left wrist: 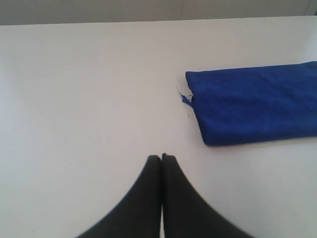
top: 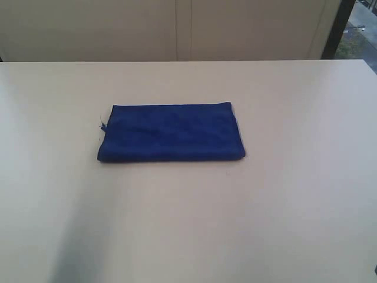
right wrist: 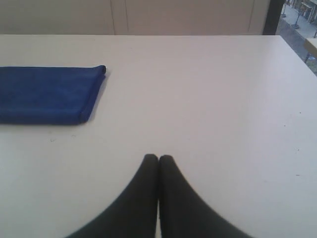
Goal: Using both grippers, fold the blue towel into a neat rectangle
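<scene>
A pale cream bench [top: 194, 230] is seen filling most of the exterior view. Beyond its far edge, at twelve o'clock, beige wall panels [top: 118, 29] divided by vertical seams are shown. At two o'clock a dark upright frame [top: 340, 26] is seen, with a blurred outdoor scene [top: 366, 32] just beside it.

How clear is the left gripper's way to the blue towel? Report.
Probably yes: only bare table lies between the shut left gripper and the blue towel, whose thread-trailing end faces it; nothing stands in the way.

No readable text or labels anywhere
</scene>
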Robot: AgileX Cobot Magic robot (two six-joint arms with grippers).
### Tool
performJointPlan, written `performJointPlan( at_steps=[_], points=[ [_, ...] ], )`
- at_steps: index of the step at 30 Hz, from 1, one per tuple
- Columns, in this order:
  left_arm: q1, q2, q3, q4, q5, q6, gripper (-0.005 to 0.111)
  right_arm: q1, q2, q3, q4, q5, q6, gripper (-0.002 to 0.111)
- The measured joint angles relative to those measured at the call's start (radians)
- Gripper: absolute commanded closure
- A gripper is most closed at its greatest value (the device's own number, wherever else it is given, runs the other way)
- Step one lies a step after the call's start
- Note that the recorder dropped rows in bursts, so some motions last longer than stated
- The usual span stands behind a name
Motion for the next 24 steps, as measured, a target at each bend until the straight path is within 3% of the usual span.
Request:
performJointPlan(
  at_steps=[24],
  points=[
    [0.0,-0.002,0.0,0.027,0.0,0.038,0.107,0.0,0.0,0.0,0.0,0.0,0.002,0.108]
  ],
)
